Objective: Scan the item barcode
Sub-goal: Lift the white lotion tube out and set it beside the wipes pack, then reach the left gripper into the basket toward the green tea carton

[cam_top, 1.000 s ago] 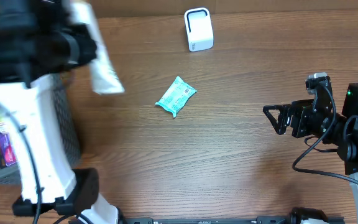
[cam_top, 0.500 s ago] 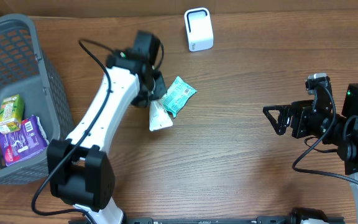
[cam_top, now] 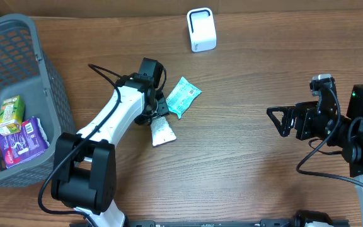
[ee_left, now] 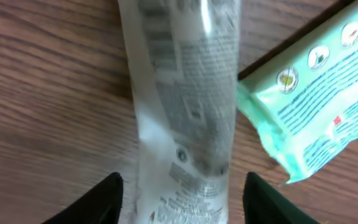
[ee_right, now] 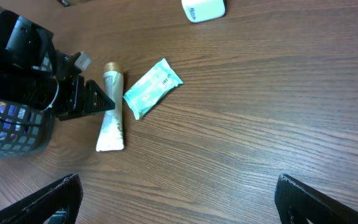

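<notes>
Left pincer (ee_left: pixel 182 186) is sitting about half open right over the tube (cam_top: pixel 161 130), one finger on each side of it. In the wrist view I'm seeing a sliver of wood showing between each fingertip and the tube, so it isn't pinching anything, just straddling it. The tube is lying flat on the worktop (cam_top: pixel 232 170), a bit left of the middle. Its capped end is pointing toward the far edge and tucked under the pincer, and its flat crimped end is sticking out toward the near edge. Small print is facing up on it, but it's too blurry for me to pick out a barcode.

Just beside the tube, on its right and slightly farther back, a teal packet (cam_top: pixel 183 96) is lying at an angle. It's close enough that I can't tell whether the two are touching.

The white scanner (cam_top: pixel 201 29) is standing by the far edge, well apart from the tube and the pincer.

Right pincer (cam_top: pixel 277 121) is hanging over the right side of the worktop, spread wide with nothing in it, pointing toward the middle.

A grey basket (cam_top: pixel 49 69) is taking up the far left corner, holding a green carton (cam_top: pixel 9 115) and a purple pack (cam_top: pixel 23 140).
</notes>
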Robot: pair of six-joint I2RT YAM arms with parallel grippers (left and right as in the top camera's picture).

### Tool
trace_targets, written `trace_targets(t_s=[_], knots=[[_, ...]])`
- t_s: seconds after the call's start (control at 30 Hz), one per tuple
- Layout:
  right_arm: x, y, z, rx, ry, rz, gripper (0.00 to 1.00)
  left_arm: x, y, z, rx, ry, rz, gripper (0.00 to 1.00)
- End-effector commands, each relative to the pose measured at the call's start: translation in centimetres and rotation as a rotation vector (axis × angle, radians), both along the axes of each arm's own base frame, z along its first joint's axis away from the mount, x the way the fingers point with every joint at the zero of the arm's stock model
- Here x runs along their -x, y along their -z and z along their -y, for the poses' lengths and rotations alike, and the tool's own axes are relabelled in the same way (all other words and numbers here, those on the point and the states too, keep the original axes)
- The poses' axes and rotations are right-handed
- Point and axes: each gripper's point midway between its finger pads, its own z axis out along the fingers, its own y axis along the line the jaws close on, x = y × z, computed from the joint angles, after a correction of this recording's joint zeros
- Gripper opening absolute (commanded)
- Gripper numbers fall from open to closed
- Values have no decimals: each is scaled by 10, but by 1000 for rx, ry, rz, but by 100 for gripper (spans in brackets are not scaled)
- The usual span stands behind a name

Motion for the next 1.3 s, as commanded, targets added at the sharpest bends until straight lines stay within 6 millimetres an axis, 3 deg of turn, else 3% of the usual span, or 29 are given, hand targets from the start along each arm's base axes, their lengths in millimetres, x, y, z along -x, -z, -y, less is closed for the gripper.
trace_targets(t_s=[0.0, 0.23, 0.43, 0.67, 0.93, 1.27], knots=[[-1, -9, -2, 3, -10, 29, 99, -7, -22, -12, -19, 13, 17, 56], [0, -8, -2, 3, -10, 23, 100, 4, -74, -72, -75, -130, -40, 55], [0, -9, -2, 3, -10, 25, 100, 14, -94, -111, -84, -158, -23, 58], [0, -9, -2, 3, -10, 24, 100, 28, -98, -129, -154, -4, -69, 59], [0, -8, -2, 3, -10, 24, 100, 61, -102, -172, -306, -80, -196, 58], [0, -8, -2, 3, -10, 24, 100, 77, -103, -199, -303, -160, -245, 58]])
